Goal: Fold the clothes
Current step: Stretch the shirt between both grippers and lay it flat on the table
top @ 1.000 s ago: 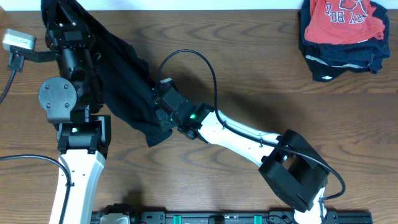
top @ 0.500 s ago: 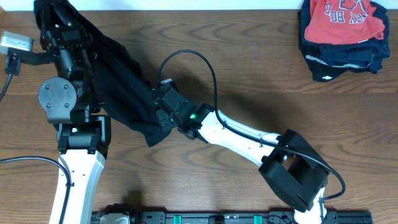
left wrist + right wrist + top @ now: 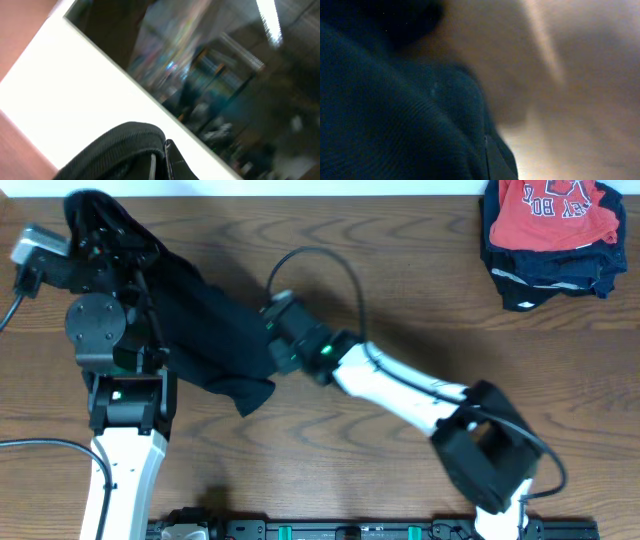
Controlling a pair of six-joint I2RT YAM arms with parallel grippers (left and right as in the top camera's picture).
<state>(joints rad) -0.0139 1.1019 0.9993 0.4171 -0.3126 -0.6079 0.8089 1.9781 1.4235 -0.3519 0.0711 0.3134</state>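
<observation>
The black T-shirt (image 3: 205, 330) hangs stretched in a band between my two grippers over the left half of the table. My left gripper (image 3: 97, 215) is raised at the far left corner and is shut on one end of the shirt; its fabric (image 3: 120, 150) fills the bottom of the left wrist view. My right gripper (image 3: 268, 352) is shut on the shirt's lower right part near the table middle. The right wrist view is blurred and mostly filled by dark fabric (image 3: 390, 110). The shirt's logo and label are hidden.
A pile of folded dark navy garments (image 3: 550, 270) with a red lettered shirt (image 3: 555, 215) on top sits at the far right corner. The wooden table (image 3: 400, 280) extends between it and the arms. Cables run beside both arms.
My right gripper has moved toward the far side of the table and slightly right with the shirt. The left gripper has shifted a little, and the shirt hangs in much the same band as before.
</observation>
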